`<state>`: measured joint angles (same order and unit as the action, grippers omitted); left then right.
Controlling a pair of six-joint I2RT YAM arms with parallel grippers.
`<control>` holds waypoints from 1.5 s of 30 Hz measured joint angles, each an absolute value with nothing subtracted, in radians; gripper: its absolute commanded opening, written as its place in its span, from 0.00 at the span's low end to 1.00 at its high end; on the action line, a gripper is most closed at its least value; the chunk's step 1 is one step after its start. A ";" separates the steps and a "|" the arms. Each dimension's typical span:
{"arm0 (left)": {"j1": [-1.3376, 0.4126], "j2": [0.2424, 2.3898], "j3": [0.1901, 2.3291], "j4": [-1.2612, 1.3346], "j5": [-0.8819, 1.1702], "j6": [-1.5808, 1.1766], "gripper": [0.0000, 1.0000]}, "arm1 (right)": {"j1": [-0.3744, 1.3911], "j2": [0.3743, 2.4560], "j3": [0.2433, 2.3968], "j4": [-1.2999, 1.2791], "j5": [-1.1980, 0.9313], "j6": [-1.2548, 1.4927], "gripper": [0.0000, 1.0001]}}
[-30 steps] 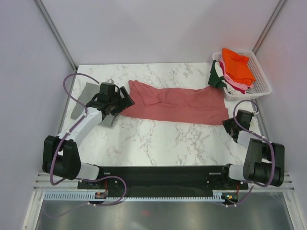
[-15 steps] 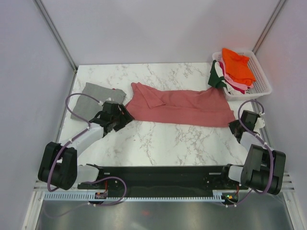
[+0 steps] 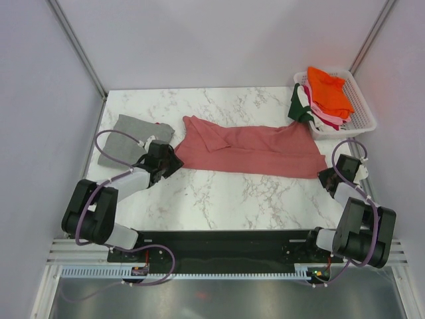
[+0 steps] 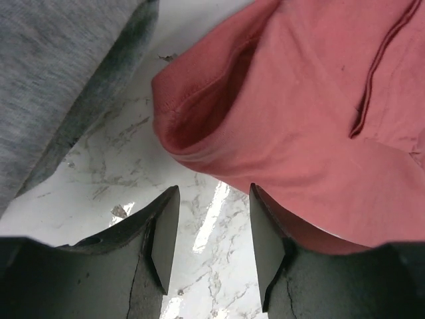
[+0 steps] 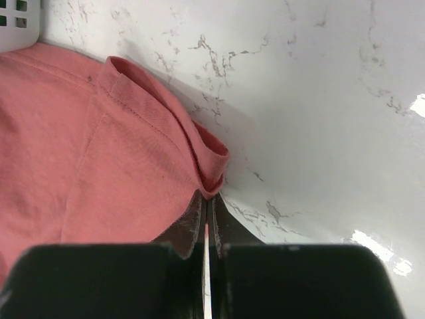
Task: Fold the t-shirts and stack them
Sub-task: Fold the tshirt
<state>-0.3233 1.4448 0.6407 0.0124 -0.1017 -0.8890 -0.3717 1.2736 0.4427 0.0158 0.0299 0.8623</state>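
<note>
A salmon-pink t-shirt (image 3: 255,149) lies stretched across the middle of the marble table. My left gripper (image 3: 171,161) is open and empty just short of its left corner (image 4: 192,106). My right gripper (image 3: 325,174) is shut on the shirt's right corner (image 5: 209,176). A folded grey t-shirt (image 3: 130,136) lies at the left and also shows in the left wrist view (image 4: 60,73). Orange, pink, white and dark green tees (image 3: 325,93) are piled in the basket.
The white slatted basket (image 3: 362,109) stands at the back right corner; its corner shows in the right wrist view (image 5: 16,26). Grey walls close in the table at the left, back and right.
My left gripper has come down and turned to the pink shirt's left corner. My right gripper has shifted slightly right with the shirt's corner.
</note>
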 measured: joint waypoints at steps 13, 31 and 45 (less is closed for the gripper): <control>-0.324 1.576 0.711 0.051 -0.172 -0.889 0.50 | -0.376 1.277 0.440 0.032 0.007 0.859 0.00; -0.300 1.625 0.826 -0.080 -0.173 -0.882 0.02 | -0.378 1.249 0.486 -0.063 -0.083 0.823 0.00; -0.271 1.334 0.902 -0.318 -0.139 -0.840 0.02 | -0.281 1.120 0.737 -0.373 -0.062 0.780 0.00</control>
